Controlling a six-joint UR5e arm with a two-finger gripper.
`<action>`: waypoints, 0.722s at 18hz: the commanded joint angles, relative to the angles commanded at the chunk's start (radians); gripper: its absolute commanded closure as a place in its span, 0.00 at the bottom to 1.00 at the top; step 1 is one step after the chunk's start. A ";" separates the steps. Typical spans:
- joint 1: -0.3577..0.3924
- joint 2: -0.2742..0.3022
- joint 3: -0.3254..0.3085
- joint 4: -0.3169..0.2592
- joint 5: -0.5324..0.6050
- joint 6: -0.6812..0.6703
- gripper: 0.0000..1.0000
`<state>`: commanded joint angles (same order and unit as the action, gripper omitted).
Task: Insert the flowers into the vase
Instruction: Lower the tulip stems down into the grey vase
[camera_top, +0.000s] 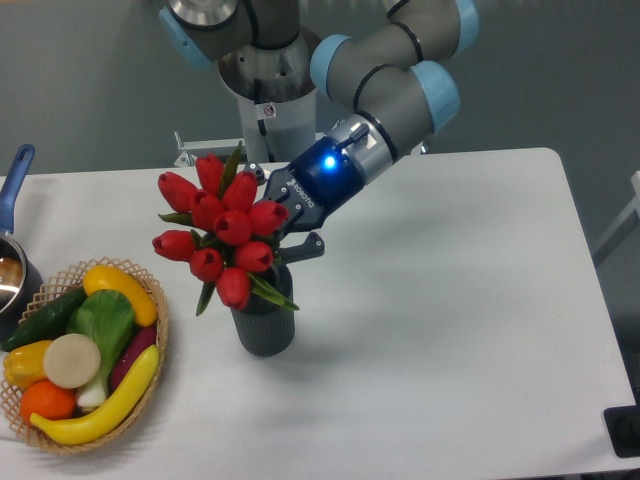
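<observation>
The pincer (282, 238) comes in from the right and is closed on the flowers (218, 232), down low where the stems are, though the red buds and leaves hide most of the grip. The bunch leans out to the left of the pincer, with the buds up in the air and tipped away from the arm. The vase (264, 318) stands on the white surface (450, 300) just under the pincer, a little below and in front of it. The bottom of the bunch looks to be at the mouth of the vase, but the leaves cover the rim, so it is hard to tell how far the stems are inside. The step in hand seems to be getting the stems down into the vase. Next, the bunch likely needs to stand up straighter and go lower, and only then should the pincer let go. If it lets go while the bunch leans like this, the flowers could tip out or push the vase over. A basket (150, 300) of fruit sits far to the left.
</observation>
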<state>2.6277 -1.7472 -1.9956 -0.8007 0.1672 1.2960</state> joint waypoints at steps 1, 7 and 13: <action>0.002 0.000 -0.011 0.002 0.002 0.009 0.66; 0.009 0.000 -0.049 0.003 0.009 0.083 0.66; 0.049 -0.006 -0.063 0.006 0.011 0.111 0.65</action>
<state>2.6767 -1.7533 -2.0586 -0.7946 0.1779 1.4066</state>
